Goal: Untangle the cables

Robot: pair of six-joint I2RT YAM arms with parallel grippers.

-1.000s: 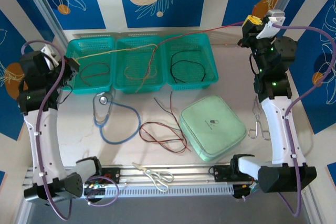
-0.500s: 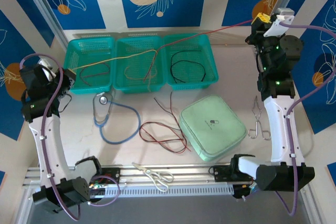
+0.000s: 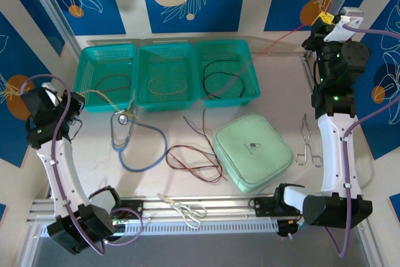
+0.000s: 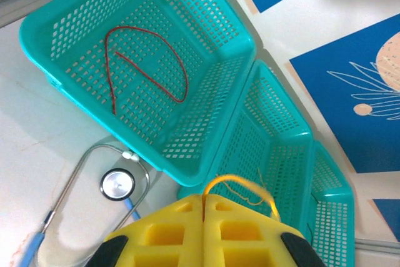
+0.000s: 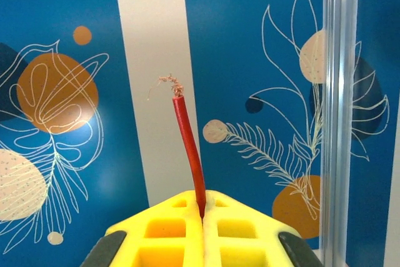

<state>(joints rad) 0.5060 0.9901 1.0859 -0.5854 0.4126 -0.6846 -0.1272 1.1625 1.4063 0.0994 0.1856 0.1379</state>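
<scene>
While your left gripper (image 4: 203, 207) pinches the tan-yellow wire (image 4: 240, 182), looped just ahead of its jaws, and your right gripper (image 5: 201, 207) pinches the red wire (image 5: 189, 148) below its frayed tip, you look mid pull-apart — strands drawn opposite ways. Next, I judge: confirm they run free, then carry each over the teal baskets (image 3: 167, 42).

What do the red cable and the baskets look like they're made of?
Red cable: smooth, slightly glossy red insulation, probably plastic, over a metal core; frayed coppery strands poke from its cut tip. Baskets: teal moulded plastic by the look, semi-glossy, with grid-perforated walls and floors.
</scene>
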